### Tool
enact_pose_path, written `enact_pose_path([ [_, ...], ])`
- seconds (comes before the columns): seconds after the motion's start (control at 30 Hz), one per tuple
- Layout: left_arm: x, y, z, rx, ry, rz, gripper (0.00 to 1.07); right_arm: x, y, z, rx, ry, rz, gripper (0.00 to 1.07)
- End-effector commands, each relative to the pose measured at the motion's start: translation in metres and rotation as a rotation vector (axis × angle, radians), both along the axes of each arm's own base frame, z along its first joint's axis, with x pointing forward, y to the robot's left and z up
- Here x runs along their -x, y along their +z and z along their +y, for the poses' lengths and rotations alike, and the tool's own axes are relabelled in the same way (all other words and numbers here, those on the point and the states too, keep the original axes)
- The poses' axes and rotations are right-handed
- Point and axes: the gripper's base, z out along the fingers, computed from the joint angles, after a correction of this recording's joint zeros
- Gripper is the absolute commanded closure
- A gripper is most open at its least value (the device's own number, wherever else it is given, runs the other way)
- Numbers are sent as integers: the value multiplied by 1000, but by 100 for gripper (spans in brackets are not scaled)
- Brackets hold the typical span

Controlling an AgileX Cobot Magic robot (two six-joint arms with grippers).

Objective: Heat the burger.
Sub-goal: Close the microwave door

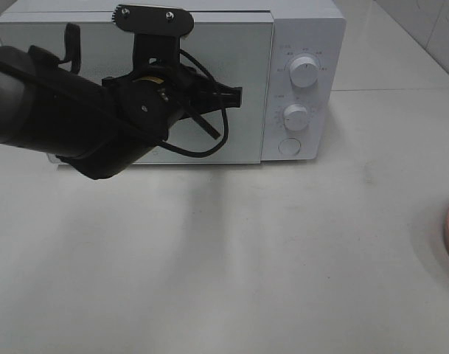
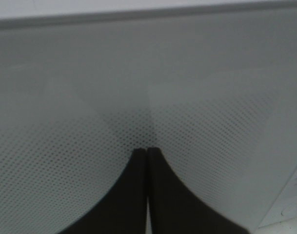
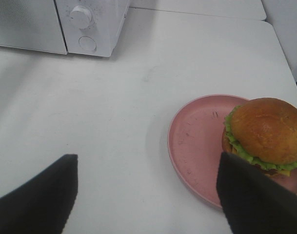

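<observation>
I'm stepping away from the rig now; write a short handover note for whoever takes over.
Left gripper: fingers shut, empty, tips right at the microwave door.
Right gripper: open, empty, above the table near the pink plate.
Burger: on the plate, toward one edge, untouched.
Microwave: door closed.
Done: nothing visible yet.
Left: open the door, put the burger inside, close it, start heating with the knobs.

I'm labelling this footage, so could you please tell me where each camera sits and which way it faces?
Exterior high: mounted above, facing the white boxy microwave; the left arm's black gripper shows.
Left wrist: at the dotted microwave door, fingers shut.
Right wrist: over the small brown-bunned burger on the pink round plate, jaws open.
All see the microwave.
</observation>
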Motion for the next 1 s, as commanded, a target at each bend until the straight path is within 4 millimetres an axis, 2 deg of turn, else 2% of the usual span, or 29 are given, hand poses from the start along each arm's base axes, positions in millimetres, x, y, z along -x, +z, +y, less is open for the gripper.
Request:
enact_pose_path([
  [0.03,-17,6,3,6,62,-59,107,3,-1,-1,14,-3,-31,32],
  [0.27,-30,7,4,18,73,-56,107,3,-1,-1,14,-2,-31,32],
  [0.33,-39,12,11,31,86,-57,107,3,-1,-1,14,-2,-31,32],
  [0.47,-40,15,12,26,63,-39,107,3,-1,-1,14,-2,-31,32],
  [0.57,-24,17,1,-23,-16,-15,107,3,-1,-1,14,-2,-31,32],
  [0.63,-18,17,0,-32,-28,-11,107,3,-1,-1,14,-2,-31,32],
  [0.67,-8,16,-2,-36,-46,2,107,3,-1,-1,14,-2,-31,32],
  [0.7,-8,16,-2,-36,-46,2,107,3,-1,-1,14,-2,-31,32],
  [0.77,10,14,-2,-44,-82,38,107,3,-1,-1,14,-2,-31,32],
  [0.8,10,14,-2,-44,-82,38,107,3,-1,-1,14,-2,-31,32],
  [0.83,22,14,-3,-38,-120,79,107,3,-1,-1,14,-2,-31,32],
  [0.97,36,13,-5,-13,-217,184,107,3,-1,-1,14,-2,-31,32],
  [1.0,45,12,-8,-11,-306,261,101,3,-1,-1,14,-2,-31,32],
])
